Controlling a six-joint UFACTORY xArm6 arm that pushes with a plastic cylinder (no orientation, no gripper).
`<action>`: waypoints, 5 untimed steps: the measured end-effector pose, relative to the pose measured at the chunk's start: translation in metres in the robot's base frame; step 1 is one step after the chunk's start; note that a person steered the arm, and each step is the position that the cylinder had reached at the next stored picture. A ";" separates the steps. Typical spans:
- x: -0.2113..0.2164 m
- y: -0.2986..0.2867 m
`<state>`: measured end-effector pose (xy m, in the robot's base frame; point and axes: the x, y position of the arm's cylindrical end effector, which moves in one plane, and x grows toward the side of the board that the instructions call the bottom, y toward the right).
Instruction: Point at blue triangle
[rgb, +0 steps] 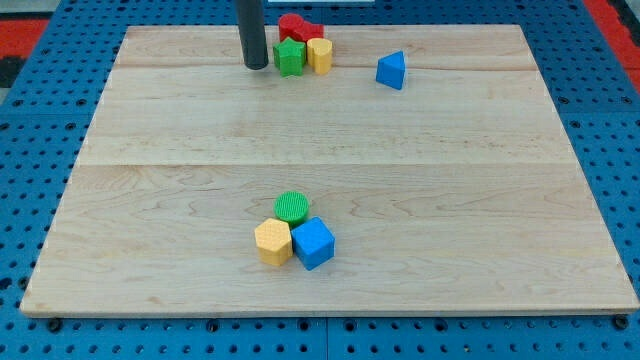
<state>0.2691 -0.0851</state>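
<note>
Camera view shows wooden bench (180, 200) with my tip (256, 66) near the view's top, left of centre, just beside the green block (290, 57), on its left. Can't tell if touching, looks a hair apart. Green block sits in a tight cluster with a yellow block (320, 54) on its right and a red block (296, 27) behind them, toward the view's top. Blue triangle (392, 70), the target, stands alone to the view's right of that cluster, well apart from my tip, with the cluster between them. Second group near the view's bottom centre: green cylinder (292, 206), yellow hexagon-ish block (273, 242), blue cube (313, 243), all touching, not relevant. Progress judgement: pointing not done, tip is parked at the wrong blocks; what's left is travel to the view's right, probably skirting below the cluster so nothing gets shoved, then stopping just beside the triangle without bumping it. Jaws: none on this rig, only a plain dark rod, so nothing spread or pinched, holds nothing.
</note>
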 end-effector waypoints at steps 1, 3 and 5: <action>0.005 0.004; 0.057 0.030; 0.115 0.145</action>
